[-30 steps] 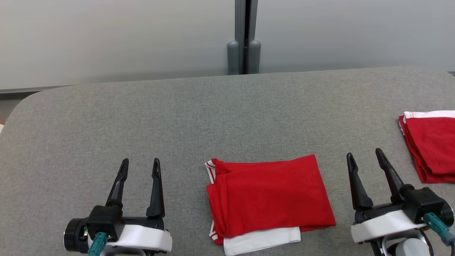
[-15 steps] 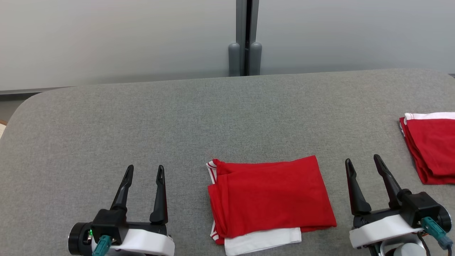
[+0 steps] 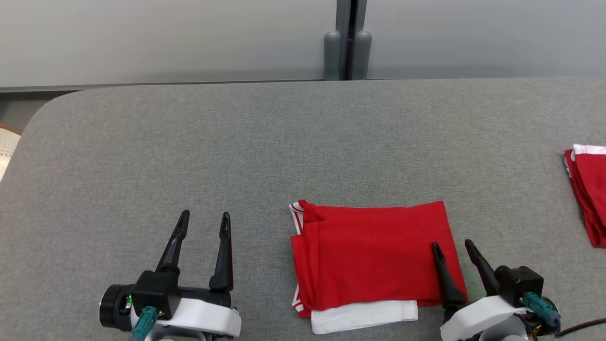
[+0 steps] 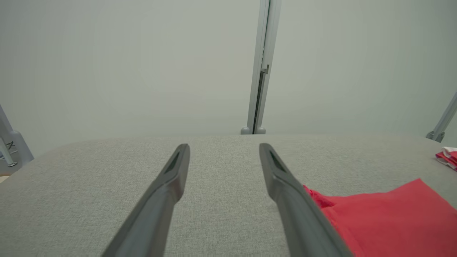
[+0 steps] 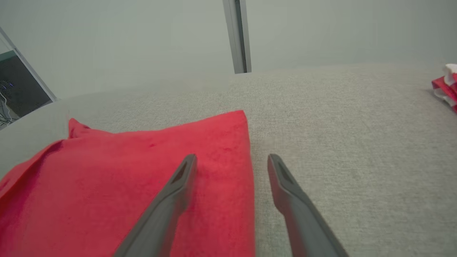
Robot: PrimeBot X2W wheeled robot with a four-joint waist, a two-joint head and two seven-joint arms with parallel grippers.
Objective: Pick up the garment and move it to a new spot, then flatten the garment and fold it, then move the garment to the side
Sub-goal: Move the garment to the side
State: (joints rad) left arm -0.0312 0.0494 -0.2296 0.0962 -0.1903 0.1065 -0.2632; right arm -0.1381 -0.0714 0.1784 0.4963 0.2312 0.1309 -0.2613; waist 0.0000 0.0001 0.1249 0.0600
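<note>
A folded red garment (image 3: 374, 255) with white trim lies on the grey table (image 3: 265, 151), near its front edge; a white layer (image 3: 364, 316) sticks out beneath it. My right gripper (image 3: 452, 244) is open and straddles the garment's right edge (image 5: 246, 167): one finger is over the red cloth, the other over the table. Whether the fingers touch the cloth is unclear. My left gripper (image 3: 204, 214) is open and empty, standing to the left of the garment (image 4: 385, 217), apart from it.
A second folded red and white garment (image 3: 587, 189) lies at the table's right edge. A grey post (image 3: 348, 40) stands against the pale wall behind the table. The table's left corner is rounded.
My right gripper has moved left and down onto the garment's right edge. The head camera has shifted, so the whole picture slid to the right. The left gripper has hardly moved.
</note>
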